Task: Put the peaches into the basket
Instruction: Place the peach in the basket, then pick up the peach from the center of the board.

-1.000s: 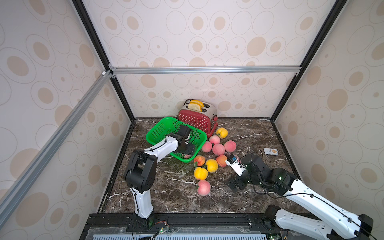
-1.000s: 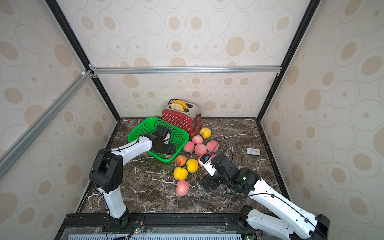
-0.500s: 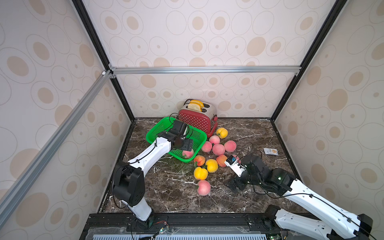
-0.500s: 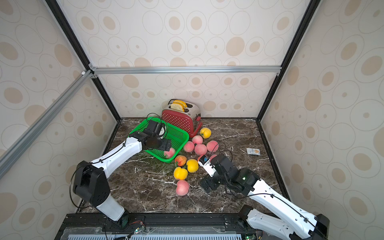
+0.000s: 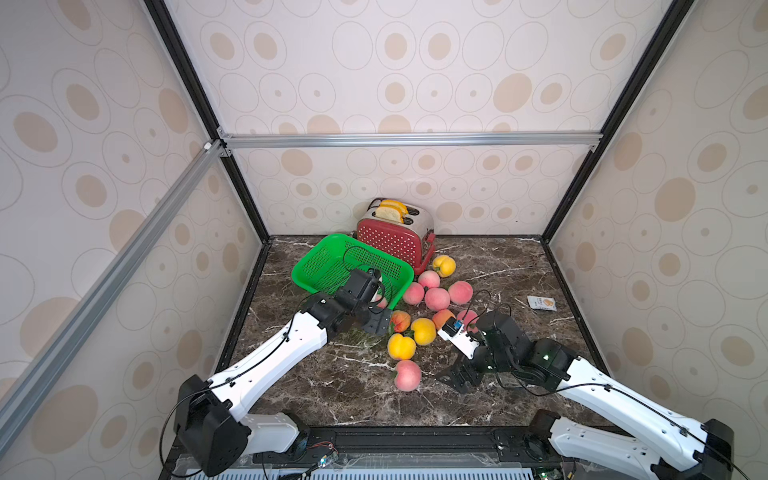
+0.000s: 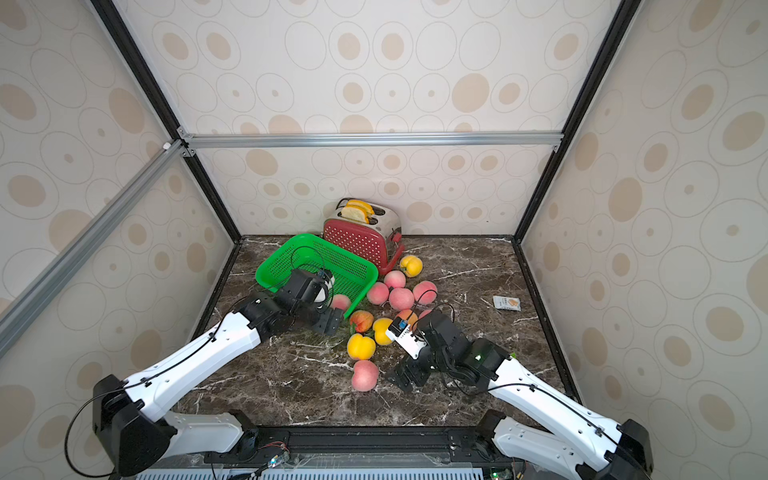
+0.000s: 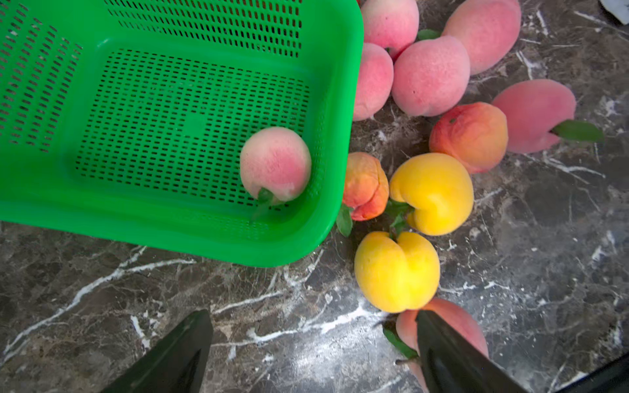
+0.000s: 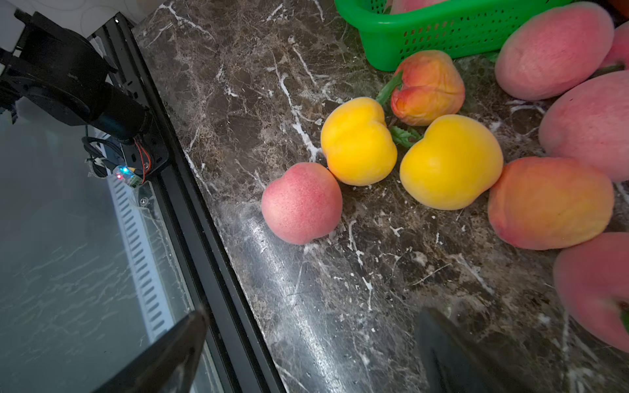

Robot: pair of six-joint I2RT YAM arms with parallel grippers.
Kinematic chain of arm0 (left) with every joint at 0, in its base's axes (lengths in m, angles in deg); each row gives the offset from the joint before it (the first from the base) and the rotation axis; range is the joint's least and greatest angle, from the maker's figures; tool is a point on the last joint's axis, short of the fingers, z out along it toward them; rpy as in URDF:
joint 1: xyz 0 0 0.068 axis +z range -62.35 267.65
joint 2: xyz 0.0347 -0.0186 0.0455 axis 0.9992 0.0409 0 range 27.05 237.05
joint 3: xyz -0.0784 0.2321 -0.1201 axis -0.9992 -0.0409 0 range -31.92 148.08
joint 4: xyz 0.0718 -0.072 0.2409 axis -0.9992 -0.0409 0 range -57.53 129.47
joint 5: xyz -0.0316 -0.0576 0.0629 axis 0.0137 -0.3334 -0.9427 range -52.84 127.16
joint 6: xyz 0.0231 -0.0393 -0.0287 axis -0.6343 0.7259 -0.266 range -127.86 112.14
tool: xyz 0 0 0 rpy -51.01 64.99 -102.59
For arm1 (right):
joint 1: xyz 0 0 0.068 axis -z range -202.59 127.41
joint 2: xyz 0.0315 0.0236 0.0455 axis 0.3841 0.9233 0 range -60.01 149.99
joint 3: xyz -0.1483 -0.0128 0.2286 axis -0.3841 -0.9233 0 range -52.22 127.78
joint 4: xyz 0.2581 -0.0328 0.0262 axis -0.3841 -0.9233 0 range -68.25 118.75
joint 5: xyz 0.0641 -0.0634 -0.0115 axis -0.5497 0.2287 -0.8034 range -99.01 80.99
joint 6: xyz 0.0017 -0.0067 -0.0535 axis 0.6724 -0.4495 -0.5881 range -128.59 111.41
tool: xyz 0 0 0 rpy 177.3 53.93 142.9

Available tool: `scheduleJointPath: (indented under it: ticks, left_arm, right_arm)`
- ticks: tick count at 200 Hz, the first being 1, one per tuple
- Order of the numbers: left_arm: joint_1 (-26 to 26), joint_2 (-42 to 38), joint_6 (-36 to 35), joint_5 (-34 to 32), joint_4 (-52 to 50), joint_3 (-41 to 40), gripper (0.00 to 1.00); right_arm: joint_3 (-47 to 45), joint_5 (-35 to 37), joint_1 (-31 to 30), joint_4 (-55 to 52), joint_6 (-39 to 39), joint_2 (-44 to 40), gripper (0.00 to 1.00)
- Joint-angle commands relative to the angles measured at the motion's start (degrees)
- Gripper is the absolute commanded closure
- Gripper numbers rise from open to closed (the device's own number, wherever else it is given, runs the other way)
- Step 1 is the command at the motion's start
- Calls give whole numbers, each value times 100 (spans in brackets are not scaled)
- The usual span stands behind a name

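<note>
The left gripper (image 7: 313, 318) hung spread and empty; ahead of it one peach (image 7: 275, 163) lay in the basket (image 7: 163, 221) corner, stopped by its wall. The right gripper (image 8: 313, 314), also spread, faced loose peaches (image 8: 357, 141), presumably to pick.

So the basket (image 5: 322, 253) sits back left on the table (image 5: 490, 266), with the toaster (image 5: 392, 243) just behind it. 1 peach (image 7: 275, 163) is in its near right corner. The other peaches (image 5: 436, 298) lie just right of the basket, and a packet (image 5: 541, 302) lies further right.
</note>
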Motion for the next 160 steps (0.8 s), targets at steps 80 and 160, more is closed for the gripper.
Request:
scheduleJointPath:
  ticks: [80, 160]
  left_arm:
    - [-1732, -553, 2108, 79, 1432, -1762, 2]
    - [-2194, 215, 2311, 201, 1973, -1840, 1]
  right_arm:
    - [-1048, 480, -43, 723, 1195, -688, 0]
    - [-1093, 367, -46, 829, 1342, -721, 0]
